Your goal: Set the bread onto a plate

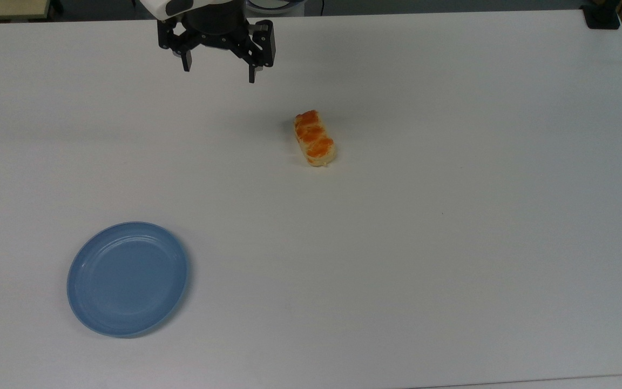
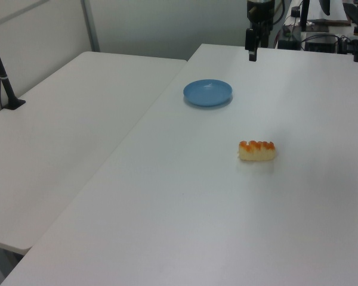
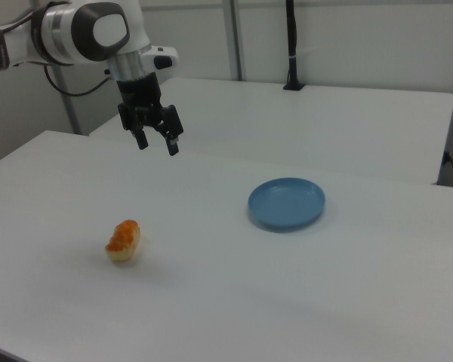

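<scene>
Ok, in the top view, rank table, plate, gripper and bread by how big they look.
1. Table
2. Plate
3. Gripper, open; it hangs above the table, nearer the camera, so its rank is unsure
4. Bread

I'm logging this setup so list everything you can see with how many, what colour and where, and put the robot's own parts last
bread: 1, orange-brown top with cream sides, lying on the table, apart from the plate.
plate: 1, light blue, flat on the table, nothing on it.
table: 1, white, under the bread and plate.
second table: 1, white, behind the first in the right view.
black post: 1, standing on the second table.
end effector: 1, black, open, above the table, holding nothing.
</scene>
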Controlling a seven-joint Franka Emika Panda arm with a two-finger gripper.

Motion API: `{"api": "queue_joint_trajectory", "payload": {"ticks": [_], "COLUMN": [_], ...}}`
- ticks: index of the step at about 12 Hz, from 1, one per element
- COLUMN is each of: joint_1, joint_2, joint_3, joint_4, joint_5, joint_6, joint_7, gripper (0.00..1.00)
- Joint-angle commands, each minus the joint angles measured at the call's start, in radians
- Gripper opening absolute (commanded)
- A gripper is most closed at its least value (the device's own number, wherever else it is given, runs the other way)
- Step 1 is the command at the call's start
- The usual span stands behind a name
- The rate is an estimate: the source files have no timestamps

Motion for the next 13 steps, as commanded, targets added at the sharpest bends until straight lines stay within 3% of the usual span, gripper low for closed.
{"api": "queue_joint_trajectory", "payload": {"ticks": [1,10,13], "joint_1": [-0.004,-0.018,0.011], "joint_2": [-0.018,-0.01,-0.029], "joint_3": [-0.021,-0.021,-0.021], "joint_4": [0.0,0.002,-0.036], "joint_5": [0.063,0.062,0.062], "joint_6": [-0.024,-0.017,-0.026], "joint_7": [-0.04,-0.055,-0.075], "gripper": [1.0,1.0,1.0]}}
